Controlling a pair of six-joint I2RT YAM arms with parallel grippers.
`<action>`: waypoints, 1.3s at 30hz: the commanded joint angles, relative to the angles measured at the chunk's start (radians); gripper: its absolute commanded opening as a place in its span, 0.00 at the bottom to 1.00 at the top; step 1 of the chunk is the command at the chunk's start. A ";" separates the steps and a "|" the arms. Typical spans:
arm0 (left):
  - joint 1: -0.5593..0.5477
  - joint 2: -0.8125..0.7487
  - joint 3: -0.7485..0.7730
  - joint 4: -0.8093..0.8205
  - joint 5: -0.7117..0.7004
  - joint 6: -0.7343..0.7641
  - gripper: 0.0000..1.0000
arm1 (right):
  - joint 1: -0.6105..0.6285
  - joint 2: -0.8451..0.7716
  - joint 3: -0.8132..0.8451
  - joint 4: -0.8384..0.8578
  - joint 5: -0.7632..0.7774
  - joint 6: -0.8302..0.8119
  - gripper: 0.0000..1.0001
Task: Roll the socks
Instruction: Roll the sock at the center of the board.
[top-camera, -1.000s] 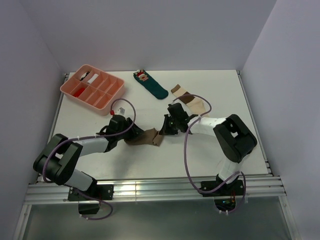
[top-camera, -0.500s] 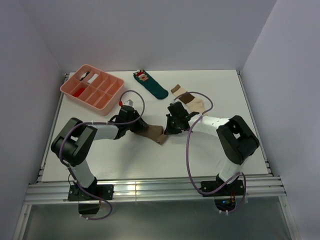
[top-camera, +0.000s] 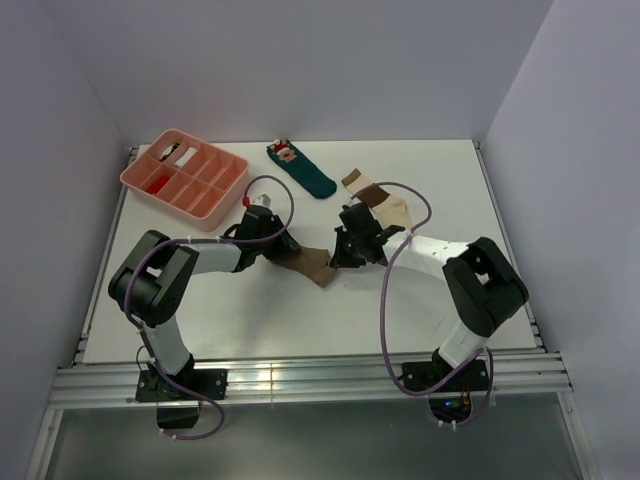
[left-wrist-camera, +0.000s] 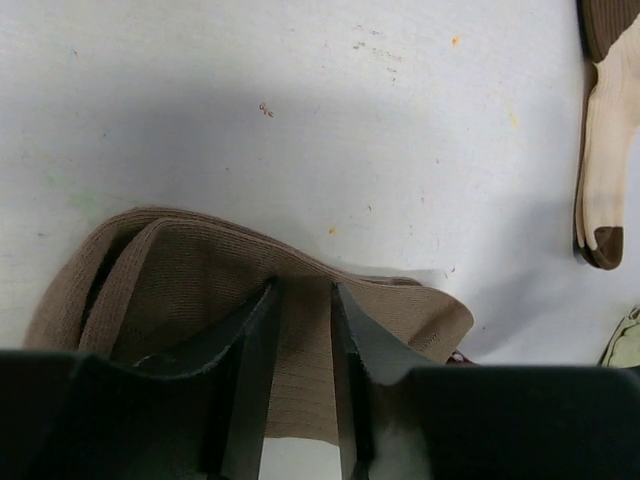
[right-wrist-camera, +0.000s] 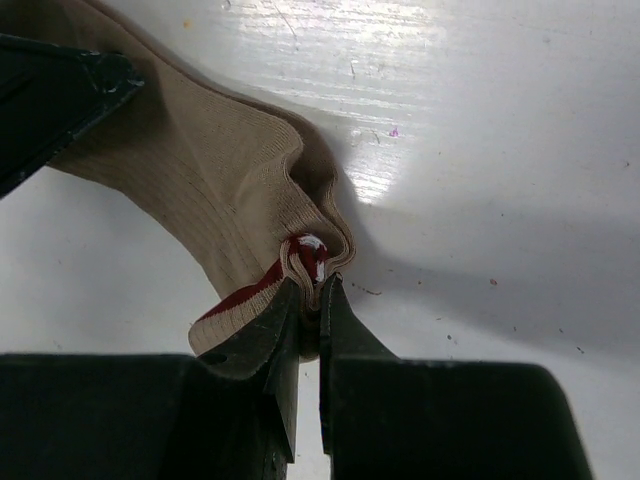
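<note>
The tan-brown sock lies bunched at mid-table between my two grippers. My left gripper is at its left end; in the left wrist view its gripper has the fingers close together with a fold of the ribbed tan sock between them. My right gripper is at the sock's right end. In the right wrist view that gripper is shut on the sock's gathered edge, where red and white stitching shows. The cream sock with brown bands lies flat behind the right gripper, also visible.
A dark teal sock with a red-and-white figure lies at the back centre. A pink divided tray stands at the back left. Cables loop over both arms.
My left gripper has swung right and toward the back, carrying the tan sock's left end with it. The sock is now shorter and bunched. The right gripper has shifted slightly right.
</note>
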 joint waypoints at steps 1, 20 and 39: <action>0.011 0.030 -0.018 -0.055 -0.056 0.035 0.35 | -0.007 0.005 0.020 -0.043 0.002 -0.028 0.00; -0.180 -0.295 -0.089 -0.020 -0.273 0.228 0.56 | -0.007 0.179 0.205 -0.297 0.071 0.014 0.00; -0.626 -0.117 0.056 -0.061 -0.645 0.494 0.65 | -0.007 0.211 0.244 -0.325 0.013 0.029 0.00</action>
